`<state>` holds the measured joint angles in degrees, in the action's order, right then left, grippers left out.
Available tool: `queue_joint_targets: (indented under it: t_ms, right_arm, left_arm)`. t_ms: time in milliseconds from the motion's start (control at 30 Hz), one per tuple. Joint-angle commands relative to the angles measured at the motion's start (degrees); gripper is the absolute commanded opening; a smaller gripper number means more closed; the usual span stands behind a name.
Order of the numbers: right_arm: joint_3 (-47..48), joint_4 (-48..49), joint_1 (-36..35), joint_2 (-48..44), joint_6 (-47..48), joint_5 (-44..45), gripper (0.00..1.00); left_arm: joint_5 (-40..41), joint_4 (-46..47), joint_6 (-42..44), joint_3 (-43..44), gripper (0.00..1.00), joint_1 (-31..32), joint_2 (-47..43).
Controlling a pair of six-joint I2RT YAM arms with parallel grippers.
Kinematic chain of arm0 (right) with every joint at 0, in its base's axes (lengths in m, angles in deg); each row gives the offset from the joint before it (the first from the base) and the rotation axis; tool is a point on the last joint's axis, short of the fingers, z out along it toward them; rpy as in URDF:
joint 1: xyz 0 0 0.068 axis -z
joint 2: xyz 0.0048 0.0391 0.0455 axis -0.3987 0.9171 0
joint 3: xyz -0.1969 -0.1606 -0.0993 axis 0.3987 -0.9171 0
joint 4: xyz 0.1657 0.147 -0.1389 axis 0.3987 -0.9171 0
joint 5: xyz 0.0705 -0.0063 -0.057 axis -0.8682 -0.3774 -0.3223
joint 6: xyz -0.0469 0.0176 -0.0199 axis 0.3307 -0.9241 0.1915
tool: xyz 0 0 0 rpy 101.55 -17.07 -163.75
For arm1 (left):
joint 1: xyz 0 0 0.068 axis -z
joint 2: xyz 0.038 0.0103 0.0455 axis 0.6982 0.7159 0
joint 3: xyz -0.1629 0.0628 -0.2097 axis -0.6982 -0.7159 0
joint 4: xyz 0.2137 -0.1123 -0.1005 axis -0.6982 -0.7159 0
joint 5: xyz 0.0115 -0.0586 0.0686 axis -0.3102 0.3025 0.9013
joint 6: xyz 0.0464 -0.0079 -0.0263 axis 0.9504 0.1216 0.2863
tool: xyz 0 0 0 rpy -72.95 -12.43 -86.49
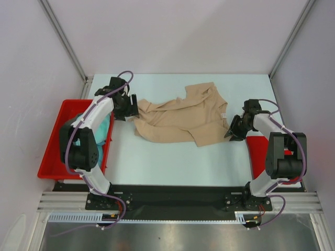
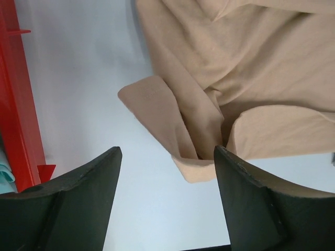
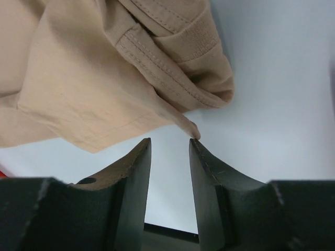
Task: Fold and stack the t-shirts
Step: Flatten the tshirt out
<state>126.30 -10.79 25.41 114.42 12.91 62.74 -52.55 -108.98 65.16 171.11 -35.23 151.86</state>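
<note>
Crumpled soft tan t-shirt on the pale bench; left gripper wide open at its nine o'clock, right gripper narrowly parted, empty, at three.

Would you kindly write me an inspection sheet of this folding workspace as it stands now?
Surface: pale, flat table, no stains seen.
Job's things: tan t-shirt crumpled and unfolded mid-table; teal t-shirt in the red tray at left; dark grey cloth beside it.
Clutter: red mat at the right edge, partly under the right arm.
Tools: left tool open at the tan shirt's left edge; right tool open at its right edge; neither grips cloth.
Cables: purple cables loop along both arms, off the cloth.
Surroundings: white walls on three sides.
</note>
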Motion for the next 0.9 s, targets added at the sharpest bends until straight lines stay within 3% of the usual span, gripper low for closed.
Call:
queue_joint_targets:
  t_ms: [0,100,533,867]
  right_arm:
    - [-0.6,-0.2,-0.3,-1.6,1.6,3.2,0.41]
    - [-1.1,-2.3,-0.3,-1.7,2.6,4.0,0.41]
    - [-3.2,5.6,0.7,-1.2,6.5,2.1,0.44]
    - [-2.1,7.1,0.7,0.9,5.6,1.7,0.33]
  left_arm:
    - [-2.4,-0.3,-0.7,0.7,0.76,-0.4,-3.5]
    - [-2.3,-1.1,-1.1,1.7,0.74,-0.4,-3.9]
    - [-2.5,-3.1,-0.9,1.0,0.69,-0.4,-5.3]
    - [-2.9,-1.9,0.0,-1.8,0.6,-2.0,-8.9]
